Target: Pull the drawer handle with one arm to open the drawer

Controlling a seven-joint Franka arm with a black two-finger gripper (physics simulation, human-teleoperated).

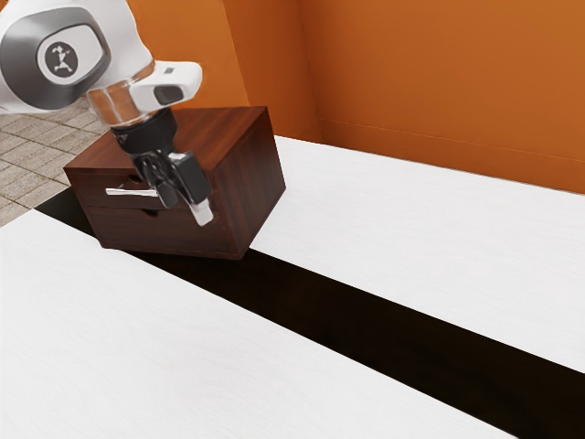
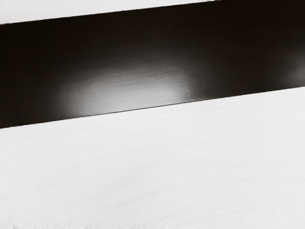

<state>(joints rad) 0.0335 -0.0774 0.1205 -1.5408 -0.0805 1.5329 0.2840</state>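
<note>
cabinet (image 1: pixel 239 169): dark wood, on the white table (image 1: pixel 411 238), exterior view's left
drawer handle (image 1: pixel 123 191): silver bar across the cabinet's front
gripper (image 1: pixel 187 208): beside the handle's end, fingers apart

The arm (image 1: pixel 64 55) is seen entering from the exterior view's upper left. Its white wrist (image 1: pixel 163 87) is bent downward, and the black gripper (image 1: pixel 186 203) is angled down, tilted toward the exterior view's right.
</note>
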